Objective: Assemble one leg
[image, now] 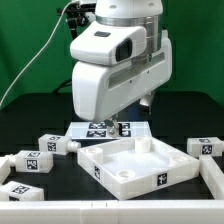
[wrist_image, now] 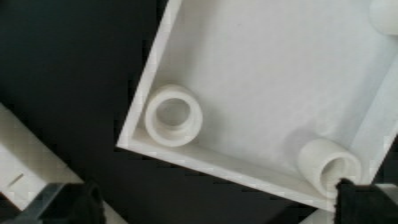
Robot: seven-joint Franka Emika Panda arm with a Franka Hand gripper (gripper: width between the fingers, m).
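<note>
We judge the pick-up has not begun. The gripper [wrist_image: 201, 200] hangs over a corner of the tray [wrist_image: 267, 70], its fingers spread wide and holding nothing (only round sockets and an upright leg show beneath). No leg lies between the jaws. In the exterior view the leg [image: 52, 145] stands upright in the tray's back-corner socket, below the jaws. The next move calls for coming down, lining up and closing on it.

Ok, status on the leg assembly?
Gripper open, empty, over the tray's socket corner. Nearest leg standing upright in the tray's back-corner socket, not gripped. No obstruction visible.
</note>
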